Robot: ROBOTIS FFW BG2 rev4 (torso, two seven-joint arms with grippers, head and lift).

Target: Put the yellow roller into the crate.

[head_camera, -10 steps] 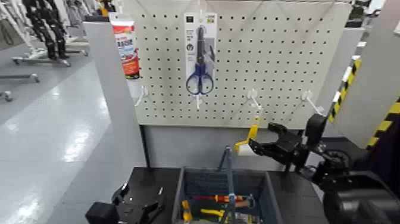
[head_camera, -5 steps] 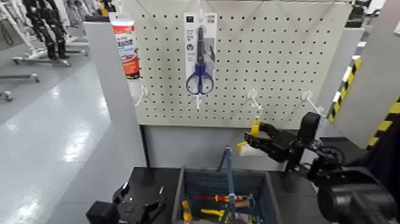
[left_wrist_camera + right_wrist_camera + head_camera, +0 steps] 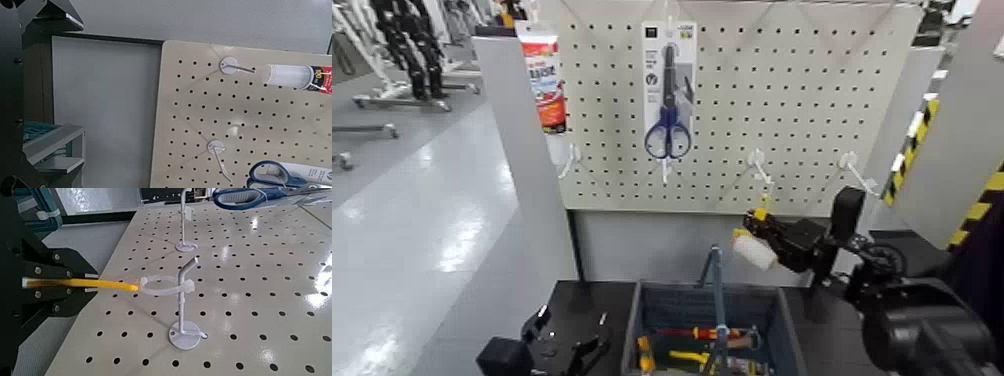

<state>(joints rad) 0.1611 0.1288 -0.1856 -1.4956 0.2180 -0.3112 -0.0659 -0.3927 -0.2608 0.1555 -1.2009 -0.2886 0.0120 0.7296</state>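
Yellow plastic shows between the fingertips of your right hand (image 3: 760,220): it is pressed shut on the handle of the yellow roller (image 3: 763,207), in front of the pegboard (image 3: 622,185). The handle's long axis runs roughly upright, its top end just below the hook (image 3: 757,163), while the white sleeve (image 3: 756,252) hangs beneath your fingertips, tilted. In the right wrist view, a clear loop (image 3: 160,285) at the handle's end is around the hook's prong, so I'd judge you need to ease it off the prong's free end, away from the board, before lowering; a straight pull down could snag it or twist the roller in your grip.

Your right hand is the farther one. Your left hand (image 3: 570,341) waits low beside the crate, its fingers spread and holding nothing.

The crate (image 3: 792,335) sits on the dark surface (image 3: 592,300), lower than the roller and nearer you. Its blue handle bar (image 3: 720,300) stands up across the middle, left of the roller, so you'd best come down to the right of it. Inside lie a red-and-yellow screwdriver (image 3: 702,332) and other yellow-handled things (image 3: 646,353).
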